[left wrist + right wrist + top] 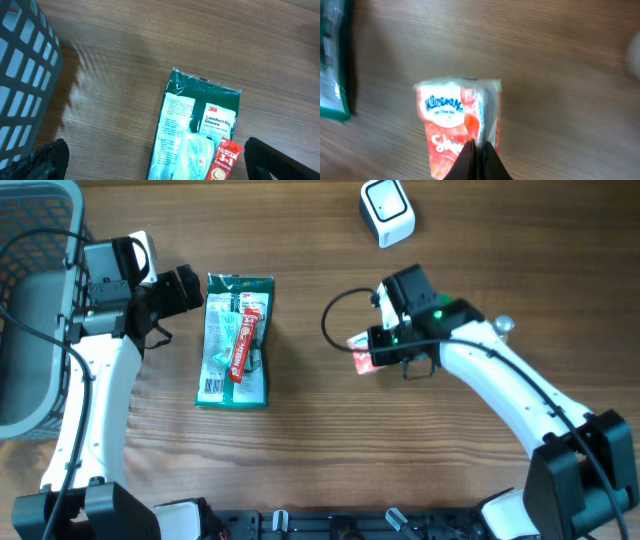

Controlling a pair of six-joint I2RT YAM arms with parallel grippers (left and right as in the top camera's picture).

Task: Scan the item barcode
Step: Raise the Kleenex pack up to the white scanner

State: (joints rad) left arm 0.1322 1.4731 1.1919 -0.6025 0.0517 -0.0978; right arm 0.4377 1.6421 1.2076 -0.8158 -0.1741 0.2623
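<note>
**One packet pinched, two more things lying flat**

There are two robot arms at one wooden worktop (330,470). Each arm has one hand.

The right hand (370,357) is closed tight. Its two fingers (479,159) pinch the edge of one small red and white packet (456,122). This packet is out over the middle of the worktop. It does not touch the wood.

There is one white scanner (387,212). It sits at the far edge of the worktop, well apart from the packet.

The left hand (186,290) is wide open and holds nothing. It is just beside the top end of one green gloves pack (222,370). The pack lies flat. One red coffee stick (246,338) lies on top of it.

So there are three things to count: one red and white packet, one gloves pack and one coffee stick.

One grey basket (30,395) stands at the left edge of the worktop, next to the left arm.
</note>
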